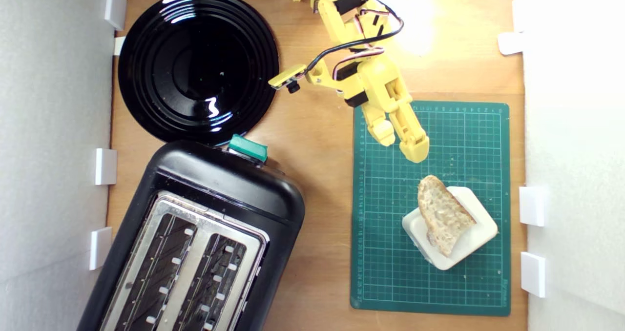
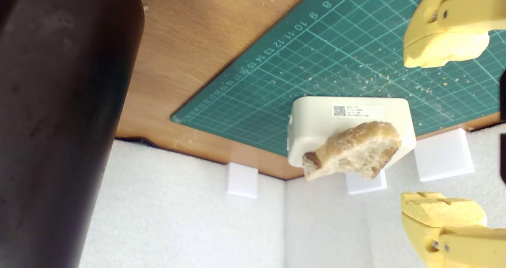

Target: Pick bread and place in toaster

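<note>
The bread (image 1: pixel 443 214), a thin half-slice with pale holey crumb and tan crust, lies on top of a cream-white rounded square block (image 1: pixel 466 245) on the green cutting mat (image 1: pixel 390 253). In the wrist view the bread (image 2: pixel 354 151) overhangs the block (image 2: pixel 316 129). My yellow gripper (image 1: pixel 400 145) hovers over the mat's far end, short of the bread, open and empty; its two fingertips (image 2: pixel 442 48) stand wide apart in the wrist view. The black toaster (image 1: pixel 195 243) with silver top, two slots and a teal lever (image 1: pixel 248 148) sits at the exterior view's lower left.
A round glossy black plate (image 1: pixel 197 65) lies beyond the toaster. White foam walls with small white blocks (image 1: pixel 532 205) border the wooden table (image 1: pixel 317 175) on both sides. Crumbs are scattered on the mat (image 2: pixel 355 62). The toaster's dark side (image 2: pixel 59 121) fills one side of the wrist view.
</note>
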{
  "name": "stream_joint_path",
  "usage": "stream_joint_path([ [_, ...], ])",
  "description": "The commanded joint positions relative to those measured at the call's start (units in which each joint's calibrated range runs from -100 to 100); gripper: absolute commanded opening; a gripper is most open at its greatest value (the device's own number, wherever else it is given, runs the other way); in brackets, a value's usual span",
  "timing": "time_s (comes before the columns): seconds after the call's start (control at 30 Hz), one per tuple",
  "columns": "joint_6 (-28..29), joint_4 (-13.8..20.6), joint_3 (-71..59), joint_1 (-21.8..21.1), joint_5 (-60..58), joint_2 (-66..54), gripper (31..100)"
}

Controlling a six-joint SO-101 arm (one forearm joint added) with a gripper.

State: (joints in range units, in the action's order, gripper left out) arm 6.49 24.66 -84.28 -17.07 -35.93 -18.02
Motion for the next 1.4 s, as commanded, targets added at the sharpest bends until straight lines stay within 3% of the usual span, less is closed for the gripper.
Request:
stream_joint_path([
  [0.0, 0.23, -0.45, 2.89, -0.66, -1.87, -0.37, 97.1],
  [0.3, -0.35, -8.79, 5.71, -5.17, -1.78, 2.13, 97.3],
  [1.37, -0.29, -8.88, 28.58, -7.34, -1.87, 24.92, 96.8],
])
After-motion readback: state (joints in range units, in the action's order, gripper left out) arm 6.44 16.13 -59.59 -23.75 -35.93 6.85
